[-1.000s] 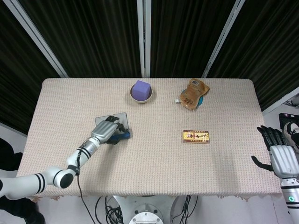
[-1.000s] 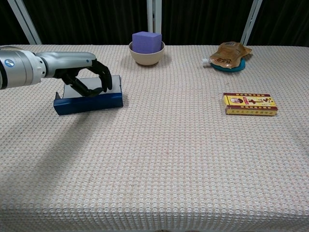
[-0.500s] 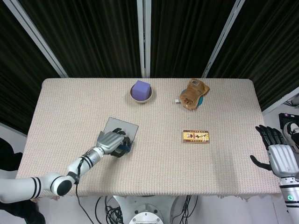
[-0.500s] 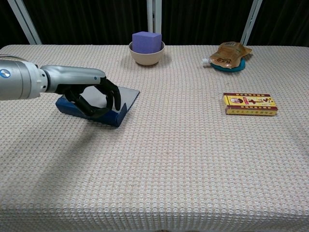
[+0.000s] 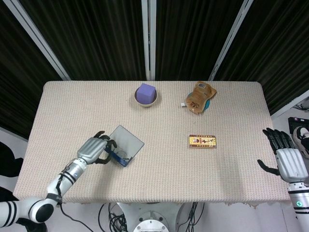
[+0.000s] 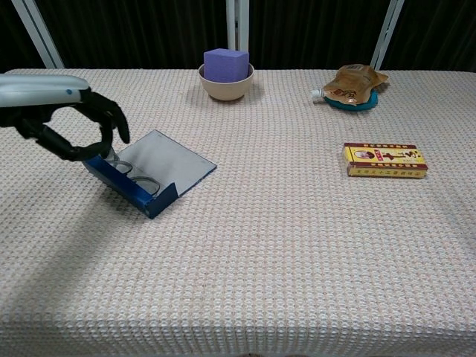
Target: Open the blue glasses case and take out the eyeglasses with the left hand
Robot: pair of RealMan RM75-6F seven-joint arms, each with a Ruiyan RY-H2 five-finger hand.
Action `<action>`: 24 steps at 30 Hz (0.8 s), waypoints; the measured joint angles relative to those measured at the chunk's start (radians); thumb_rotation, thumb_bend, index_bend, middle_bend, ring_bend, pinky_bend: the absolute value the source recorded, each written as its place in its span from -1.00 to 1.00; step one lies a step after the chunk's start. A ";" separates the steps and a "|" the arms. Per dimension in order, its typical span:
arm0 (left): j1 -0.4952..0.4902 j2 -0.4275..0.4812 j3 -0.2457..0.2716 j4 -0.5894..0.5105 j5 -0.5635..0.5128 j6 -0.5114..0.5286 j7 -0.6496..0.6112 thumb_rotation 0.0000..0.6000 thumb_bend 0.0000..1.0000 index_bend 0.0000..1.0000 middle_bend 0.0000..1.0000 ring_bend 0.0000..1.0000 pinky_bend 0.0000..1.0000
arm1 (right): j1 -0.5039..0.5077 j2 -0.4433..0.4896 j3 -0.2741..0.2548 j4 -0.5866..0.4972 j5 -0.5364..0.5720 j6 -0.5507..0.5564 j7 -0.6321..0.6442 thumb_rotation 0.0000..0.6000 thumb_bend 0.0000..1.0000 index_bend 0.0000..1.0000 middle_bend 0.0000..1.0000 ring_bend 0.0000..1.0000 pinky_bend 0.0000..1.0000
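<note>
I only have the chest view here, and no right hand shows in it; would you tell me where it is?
Observer: In the head view the right hand is off the table, beyond its right edge near the front corner. Its fingers are spread and it holds nothing.
Operator: Thank you. My frame also cuts off the left arm; where does it come in from?
Observer: It reaches in over the front edge near the left corner and angles toward the middle. The left hand is at the left end of the open case.
</note>
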 measured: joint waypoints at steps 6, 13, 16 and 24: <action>0.073 0.008 0.033 -0.001 -0.009 0.088 0.019 0.71 -0.03 -0.38 -0.13 -0.66 -1.00 | 0.003 -0.004 -0.001 0.009 -0.001 -0.004 0.009 1.00 -0.65 -0.95 -0.86 -1.00 -1.00; 0.091 -0.031 0.030 0.042 -0.137 0.087 0.065 0.71 -0.04 -0.63 -0.35 -0.85 -1.00 | 0.007 -0.009 -0.001 0.017 -0.003 -0.008 0.014 1.00 -0.65 -0.95 -0.87 -1.00 -1.00; 0.084 -0.057 0.011 0.070 -0.191 0.058 0.070 0.71 -0.03 -0.71 -0.37 -0.85 -1.00 | 0.004 -0.006 -0.001 0.017 -0.002 -0.003 0.015 1.00 -0.65 -0.95 -0.87 -1.00 -1.00; 0.033 -0.108 -0.035 0.131 -0.233 -0.025 0.079 0.70 -0.02 -0.75 -0.38 -0.85 -1.00 | -0.003 -0.005 -0.002 0.022 0.006 0.001 0.022 1.00 -0.65 -0.95 -0.87 -1.00 -1.00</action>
